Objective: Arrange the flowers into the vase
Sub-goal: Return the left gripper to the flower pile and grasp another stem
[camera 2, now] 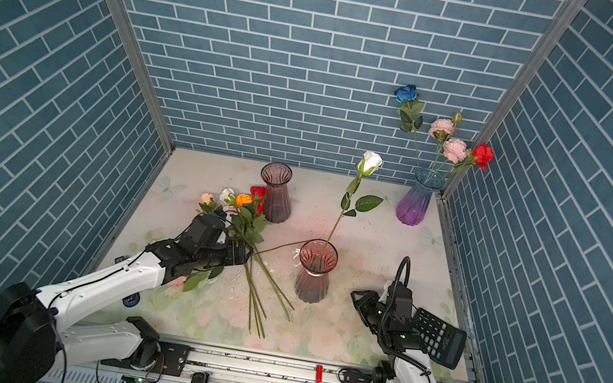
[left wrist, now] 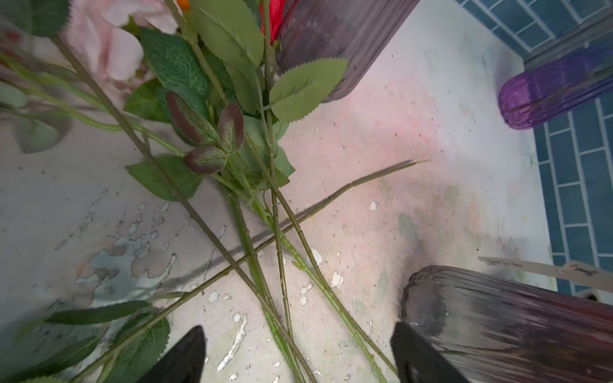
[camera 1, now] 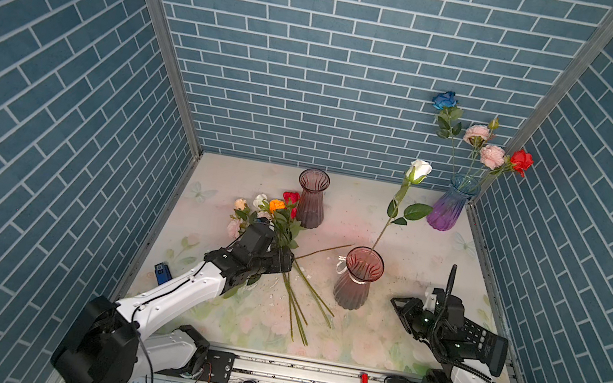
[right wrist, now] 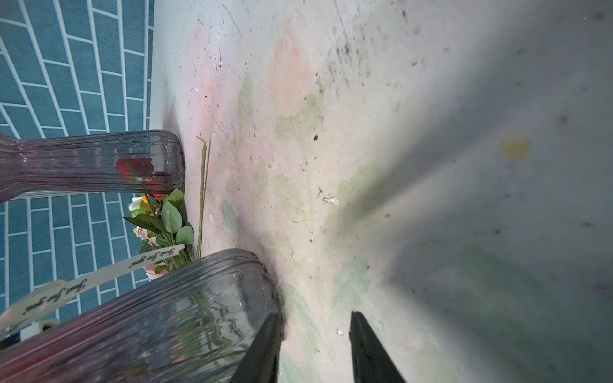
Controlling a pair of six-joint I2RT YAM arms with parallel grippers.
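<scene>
The table (camera 1: 399, 334) has a pale cover printed with soft pink and green flowers. It is worn, with small white chips and dark specks. Blue brick-look walls (camera 1: 319, 55) stand on three sides, and a grey metal rail (camera 1: 308, 374) runs along the bottom of the frame. A loose bunch of long green-stemmed flowers (camera 1: 282, 222) lies on the table left of the middle, with its stems crossed. The left gripper (left wrist: 298, 328) hangs just over those stems, its black fingers wide apart. In the middle stands a ribbed pink-red glass vase (camera 1: 353, 289) with one white rose (camera 1: 420, 170) in it. The right gripper (right wrist: 314, 315) sits low at the lower right, fingers apart and holding nothing. A dark ribbed glass vase (camera 1: 310, 201) stands behind the bunch. A blue and purple glass vase (camera 1: 449, 208) in the upper right corner of the table holds blue, pink and red blooms (camera 1: 490, 153).
</scene>
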